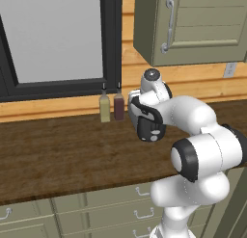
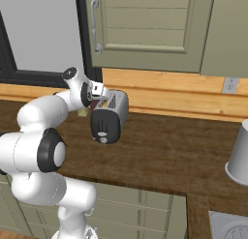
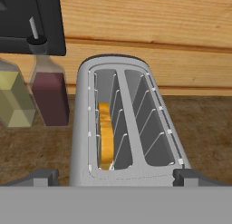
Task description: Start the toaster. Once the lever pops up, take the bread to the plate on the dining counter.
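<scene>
the toaster (image 3: 124,128) stands on the dark wood worktop (image 1: 58,155), directly ahead of and below the gripper (image 3: 113,175), slots running away from it. its fingers (image 3: 43,177) are spread wide, straddling the near end. the bread (image 3: 105,136) sits in the left slot.

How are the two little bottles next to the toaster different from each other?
The bottle on the left holds pale yellow-green liquid, while the bottle on the right holds dark red-brown liquid. In the hand view, the dark bottle stands nearer the toaster and the pale bottle stands farther from it. Both are slim, upright, clear bottles with thin dark tops, standing side by side on the wooden counter by the wall.
</scene>
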